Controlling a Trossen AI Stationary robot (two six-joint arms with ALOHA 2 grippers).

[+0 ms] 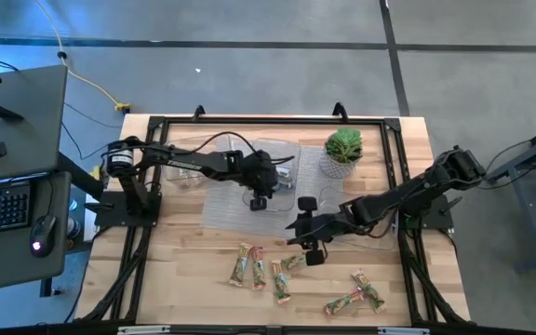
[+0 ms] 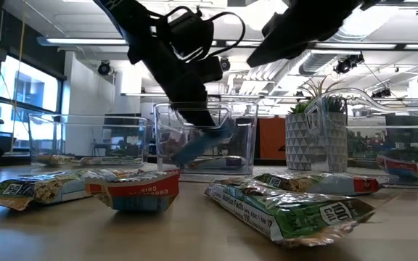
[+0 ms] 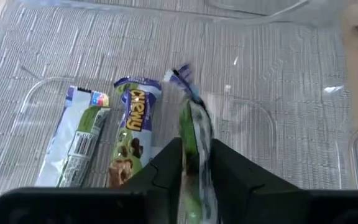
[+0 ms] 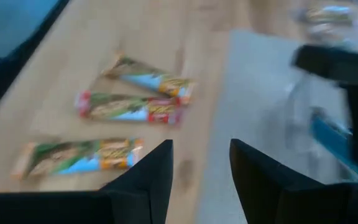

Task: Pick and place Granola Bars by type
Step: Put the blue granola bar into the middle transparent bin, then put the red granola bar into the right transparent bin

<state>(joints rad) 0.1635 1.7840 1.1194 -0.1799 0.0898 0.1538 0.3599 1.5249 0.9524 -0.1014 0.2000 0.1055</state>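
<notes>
Pinching a green granola bar [image 3: 194,140] edgewise over a clear tray [image 3: 36,99] holding two more, the left claw [image 3: 196,163] looks clamped on light, crinkly, slippery foil, best gripped mid-body, while the right claw [image 4: 201,163] hangs apart above loose bars [image 4: 129,107] on the surface [image 1: 184,270].

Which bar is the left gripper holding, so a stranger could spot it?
Find the clear tray on the grey mat. The left gripper hangs over it, shut on a green and blue bar held edge-up, while two other bars lie flat beside it.
</notes>
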